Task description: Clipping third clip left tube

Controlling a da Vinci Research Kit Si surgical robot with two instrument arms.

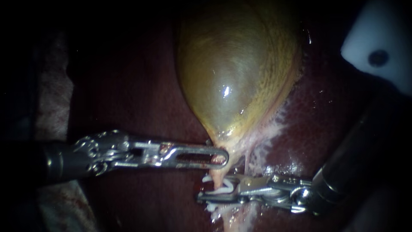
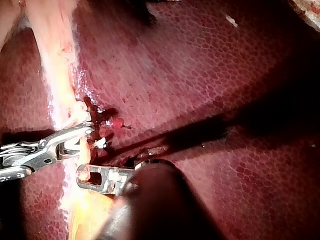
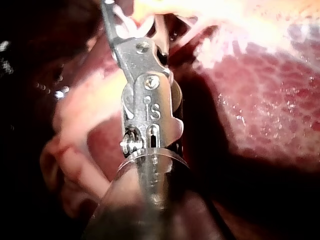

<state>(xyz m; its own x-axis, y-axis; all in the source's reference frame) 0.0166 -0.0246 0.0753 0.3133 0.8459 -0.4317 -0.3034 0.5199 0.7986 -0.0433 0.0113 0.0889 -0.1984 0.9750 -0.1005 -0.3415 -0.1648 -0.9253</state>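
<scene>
Endoscope view: glossy yellow-green gallbladder (image 1: 236, 73) on dark red liver (image 1: 141, 94); left instrument (image 1: 221, 158), slotted steel jaws closed on its tapered neck; right instrument (image 1: 214, 192), jaws nearly together, gripping a white clip (image 1: 225, 187) across the pale tube (image 1: 216, 172) between them.

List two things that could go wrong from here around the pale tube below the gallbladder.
1. The white clips crowd the pale tube; the metal right instrument could knock one or land a clip across another.
2. The metal left instrument, its jaws shut on the neck of the yellow-green gallbladder, grips thin tissue; a slip or tear might follow.
</scene>
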